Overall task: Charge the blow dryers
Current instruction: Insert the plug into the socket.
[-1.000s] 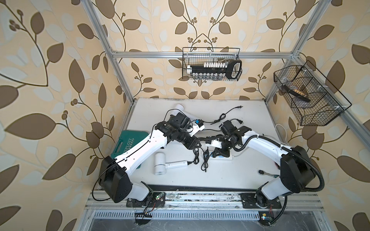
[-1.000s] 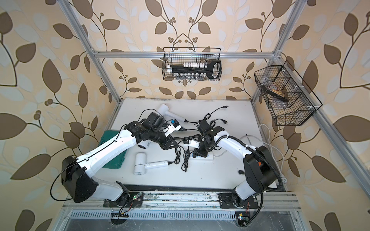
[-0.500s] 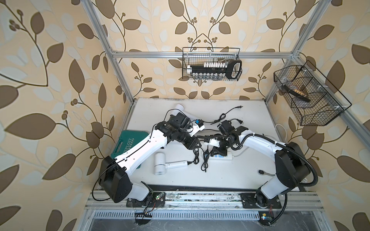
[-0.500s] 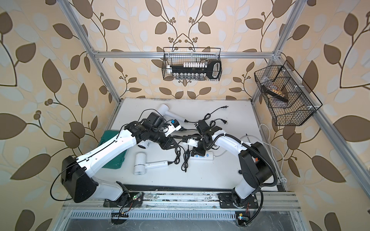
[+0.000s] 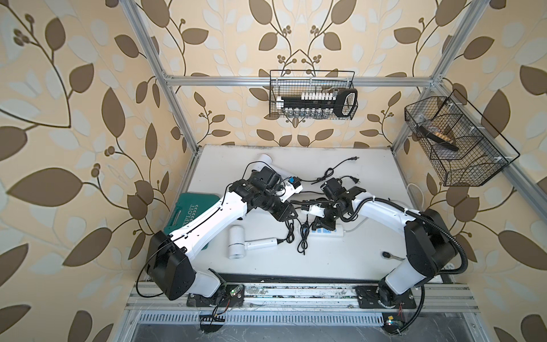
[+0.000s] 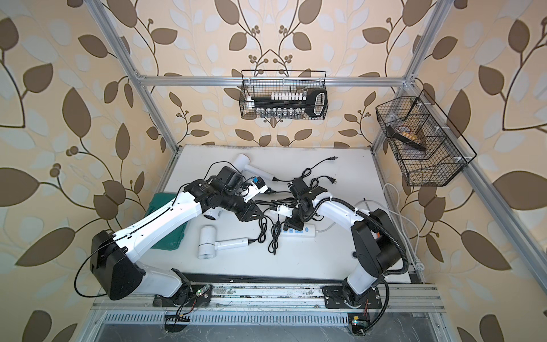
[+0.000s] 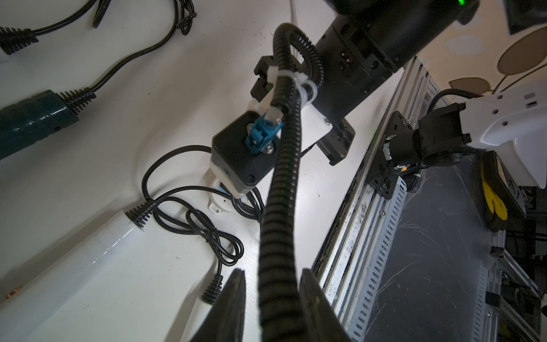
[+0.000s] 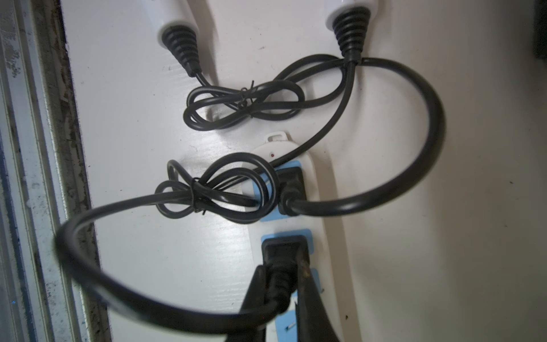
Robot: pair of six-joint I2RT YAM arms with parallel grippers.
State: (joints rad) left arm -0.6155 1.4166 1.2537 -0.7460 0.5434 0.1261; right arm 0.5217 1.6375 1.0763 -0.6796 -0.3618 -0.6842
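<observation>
The cell I worked in was papered in beige wallpaper (image 5: pixel 88 88) printed with brown and pale leaves on thin vines. A silver aluminium frame (image 5: pixel 222 79) of slotted bars ran up the corners and across the back wall. A black wire basket (image 5: pixel 296 71) hung from the back bar, and a second black wire basket (image 5: pixel 467 171), divided into compartments, hung on the wall to my right. The flat white surface (image 5: pixel 355 254) filled the frame's base. Along its near edge lay a scuffed metal rail (image 5: pixel 296 291), then a slotted grey strip (image 5: pixel 296 318) and a dark scratched panel (image 5: pixel 296 333). Light was even, shadows soft.

White table (image 5: pixel 379 165): blow dryers (image 5: pixel 236 244), power strip (image 5: pixel 336 233)
</observation>
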